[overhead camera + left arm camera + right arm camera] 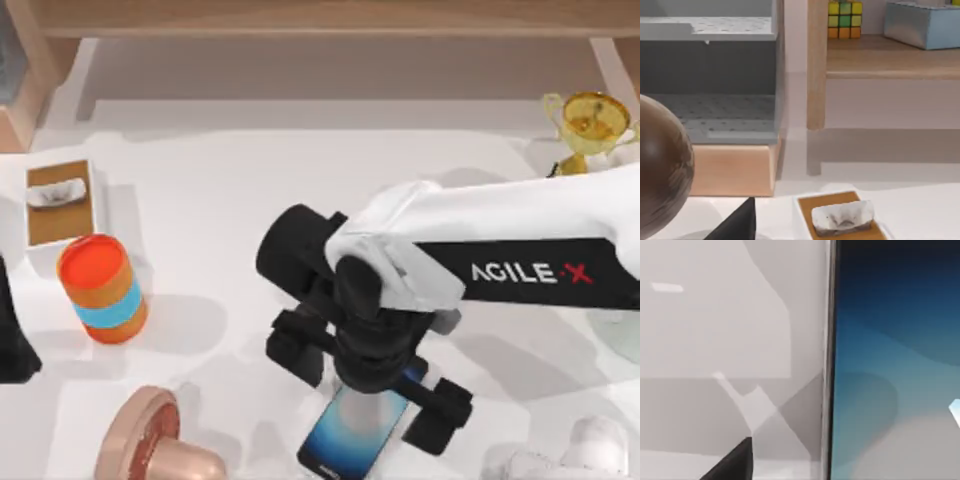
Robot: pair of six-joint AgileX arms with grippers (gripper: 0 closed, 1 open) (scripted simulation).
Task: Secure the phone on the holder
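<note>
The phone (pixel 350 435) lies flat near the table's front edge, a little right of centre, its blue screen facing up. My right gripper (pixel 368 388) points down directly over the phone's far end and covers it. In the right wrist view the phone (pixel 895 365) is very close, and one dark fingertip (pixel 735 464) stands apart from the phone's edge, so the gripper is open and holds nothing. A pinkish round-based stand (pixel 150 445), which looks like the holder, sits at the front left. My left gripper (pixel 12 340) is parked at the left edge, open.
An orange can with a blue band (pixel 100 290) and a tissue box (pixel 60 200) stand at the left. A gold trophy (pixel 590 125) is at the back right and a white object (pixel 590 445) at the front right. A wooden shelf (pixel 890 57) carries a colour cube (pixel 845 20).
</note>
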